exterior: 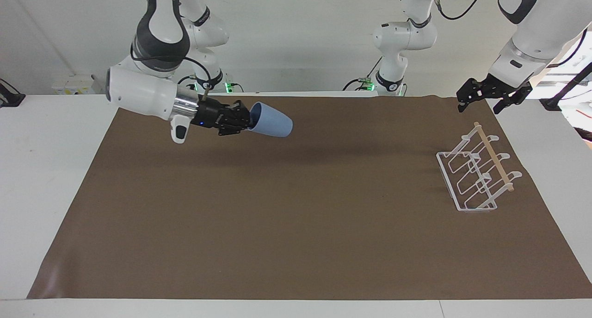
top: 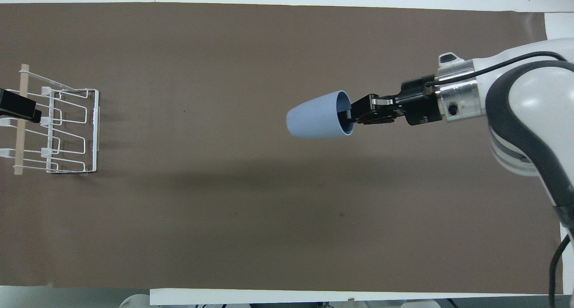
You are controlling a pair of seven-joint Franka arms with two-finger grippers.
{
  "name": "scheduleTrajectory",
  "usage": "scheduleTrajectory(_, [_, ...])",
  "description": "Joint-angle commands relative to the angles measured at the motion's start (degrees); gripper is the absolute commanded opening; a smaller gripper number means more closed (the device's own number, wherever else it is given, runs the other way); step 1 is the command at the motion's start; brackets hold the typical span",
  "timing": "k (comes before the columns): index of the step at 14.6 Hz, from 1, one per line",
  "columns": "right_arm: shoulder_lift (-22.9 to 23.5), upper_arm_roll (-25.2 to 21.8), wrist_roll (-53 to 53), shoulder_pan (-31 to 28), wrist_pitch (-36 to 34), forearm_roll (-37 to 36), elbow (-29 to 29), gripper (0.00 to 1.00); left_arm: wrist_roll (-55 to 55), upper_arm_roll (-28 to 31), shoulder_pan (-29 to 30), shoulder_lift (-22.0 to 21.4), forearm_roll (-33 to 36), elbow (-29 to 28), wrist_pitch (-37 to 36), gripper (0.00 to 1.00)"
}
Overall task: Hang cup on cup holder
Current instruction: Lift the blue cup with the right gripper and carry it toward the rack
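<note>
Brown mat covers table. Right end effector pinches cup rim, cup sideways, base toward rack for hooking. Left end effector spread, waiting over mat corner by rack.

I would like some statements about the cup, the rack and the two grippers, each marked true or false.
1. The right gripper holds the cup by its rim, up in the air over the brown mat. True.
2. The cup hangs on the rack. False: no cup is on the rack; it is carried over the mat's middle part.
3. The cup lies nearly on its side, base pointing toward the left arm's end of the table. True.
4. The left gripper grips the rack's wooden rod. False: it hangs above the rack, apart from it, fingers open.
5. The rack stands at the right arm's end of the table. False: it stands at the left arm's end.
</note>
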Motion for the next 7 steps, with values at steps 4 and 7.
scheduleTrajectory(4, [-0.71,-0.28,4.17,9.23,10.56,12.78,-1.99,0.0,-38.76,-0.4,-5.16,-1.5,-8.08,-0.59,-1.52,1.0])
scheduleTrajectory(7, [-0.19,-0.19,5.15,10.3,10.04,12.96,-2.25,0.0,-61.48,-0.4,-10.18,-0.63,-11.51,2.21,-0.19,1.0])
